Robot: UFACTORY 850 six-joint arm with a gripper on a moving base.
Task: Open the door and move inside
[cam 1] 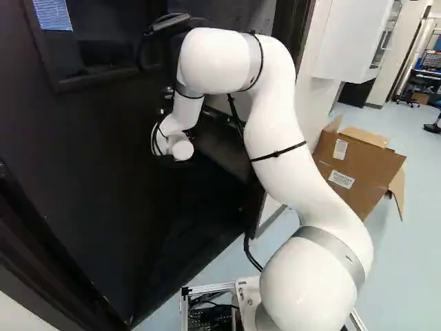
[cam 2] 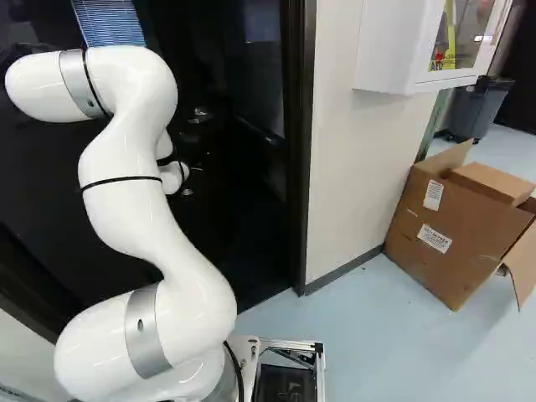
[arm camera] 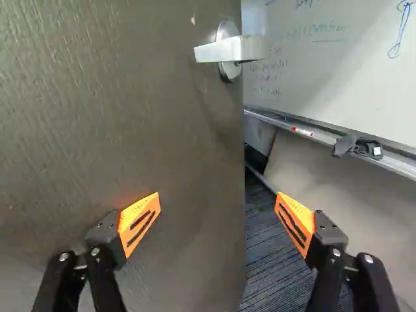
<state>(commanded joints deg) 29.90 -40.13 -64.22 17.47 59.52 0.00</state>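
The door point(arm camera: 117, 117) stands partly open ahead of the jaws, its edge in line with the gap between them. Past that edge is a whiteboard point(arm camera: 325, 71). The door's handle point(arm camera: 229, 49) sits farther ahead. The jaws are spread wide, gripping nothing.

I see black-slotted orange pads point(arm camera: 140, 224) on my jaws, grey-brown door point(arm camera: 130, 117) beyond them, a silvery handle point(arm camera: 227, 50) ahead, dark blue-grey striped carpet point(arm camera: 266, 260) between, and blue scribbles across the white board point(arm camera: 325, 71) farther ahead.
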